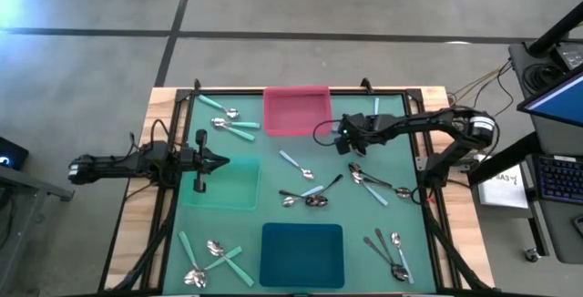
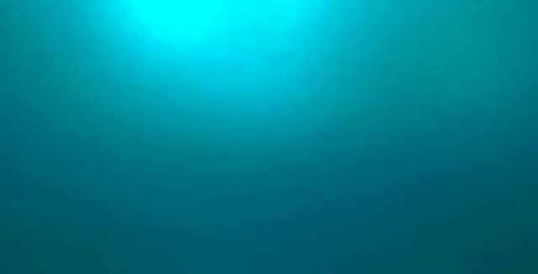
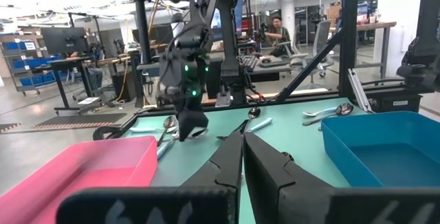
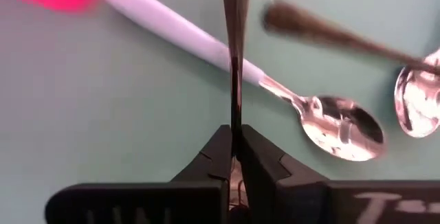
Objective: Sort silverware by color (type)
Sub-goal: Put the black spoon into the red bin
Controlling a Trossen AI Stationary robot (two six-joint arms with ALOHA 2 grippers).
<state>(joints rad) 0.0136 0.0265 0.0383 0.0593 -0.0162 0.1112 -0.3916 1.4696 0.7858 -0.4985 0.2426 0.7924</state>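
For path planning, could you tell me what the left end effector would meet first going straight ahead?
Likely the right end effector, hanging low just off its line; if it passes that, it goes on well above the spoons, towards the right arm's side of the table. Depth is unclear.

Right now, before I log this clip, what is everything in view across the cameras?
pink tray: one, pink, middle of the table's far edge
green tray: one, green, left of centre
blue tray: one, blue, middle of the near edge
mint-handled spoons: two clusters, one left of the pink tray, one left of the blue tray
pale-blue-handled spoons: a few, scattered from centre to right
dark metal spoons: several, mostly right of the blue tray
table mat: one, green
person: one, seated in the room behind
low view: only a blue-green glow
left gripper: shut, empty, at the green tray's left edge
right gripper: shut on what looks like a thin dark spoon, right of the pink tray
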